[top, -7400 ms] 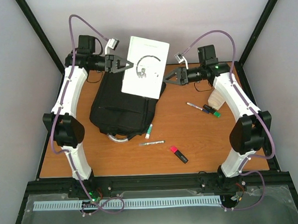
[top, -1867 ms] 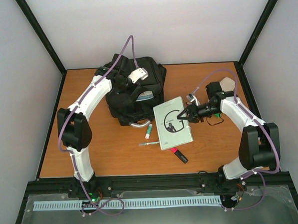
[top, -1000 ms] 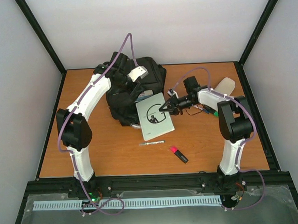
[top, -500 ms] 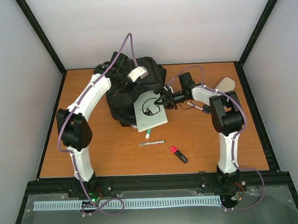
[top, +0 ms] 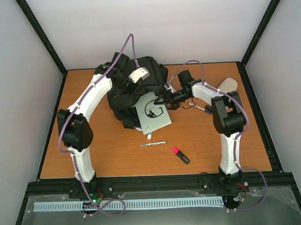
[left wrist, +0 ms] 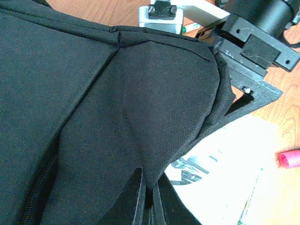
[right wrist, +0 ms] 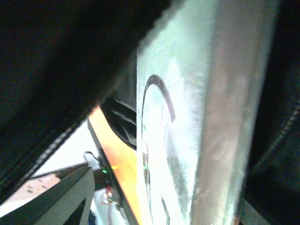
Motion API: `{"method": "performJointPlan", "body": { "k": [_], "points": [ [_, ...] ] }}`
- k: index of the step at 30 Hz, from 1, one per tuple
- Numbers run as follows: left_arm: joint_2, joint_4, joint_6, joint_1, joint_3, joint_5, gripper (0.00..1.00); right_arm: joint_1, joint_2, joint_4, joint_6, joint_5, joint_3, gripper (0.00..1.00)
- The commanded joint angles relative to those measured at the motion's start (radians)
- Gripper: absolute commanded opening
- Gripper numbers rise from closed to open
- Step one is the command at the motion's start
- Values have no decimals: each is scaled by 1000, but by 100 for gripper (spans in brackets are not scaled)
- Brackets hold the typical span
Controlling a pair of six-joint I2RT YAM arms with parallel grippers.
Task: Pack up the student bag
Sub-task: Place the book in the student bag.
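Pinching a fold of the student bag [top: 120, 100] at the far centre of the orange wooden table [top: 218, 144], the left gripper [left wrist: 146, 199] reads as closed only in its wrist view, whereas the overhead view shows the right gripper [top: 161, 99] open at the edge of a white book [top: 153, 115] touching the bag, between white walls [top: 161, 26].

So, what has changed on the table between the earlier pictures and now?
The right gripper carried the white book leftward across the table, and its far edge is now at the mouth of the student bag. The left gripper took hold of the bag's fabric. The red highlighter and silver pen stayed where they were.
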Motion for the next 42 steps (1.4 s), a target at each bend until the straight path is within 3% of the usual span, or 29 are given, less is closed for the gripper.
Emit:
{"method": "performJointPlan", "body": {
  "k": [1, 5, 9, 14, 18, 23, 32, 42],
  "points": [
    [-58, 15, 20, -3, 30, 46, 1, 13, -103, -94, -168, 97, 7, 73],
    [-62, 15, 20, -3, 26, 46, 1, 13, -168, -167, -275, 225, -7, 79],
    [-62, 17, 17, -3, 31, 50, 1, 13, -243, -187, -350, 238, -63, 84],
    [-58, 15, 16, -3, 36, 61, 1, 10, -342, -240, -468, 320, -97, 85],
    [-49, 0, 16, -3, 51, 86, 1, 10, -440, -290, -607, 343, -129, 79],
    [-45, 3, -3, -3, 57, 105, 1, 44, -541, -348, -926, 458, -180, 66],
    [-40, 19, -38, -3, 57, 128, 1, 223, -760, -104, -1464, 789, -500, 68],
    [-43, 8, -28, -3, 55, 128, 1, 368, -692, 42, -1564, 888, -564, 68]
  ]
}}
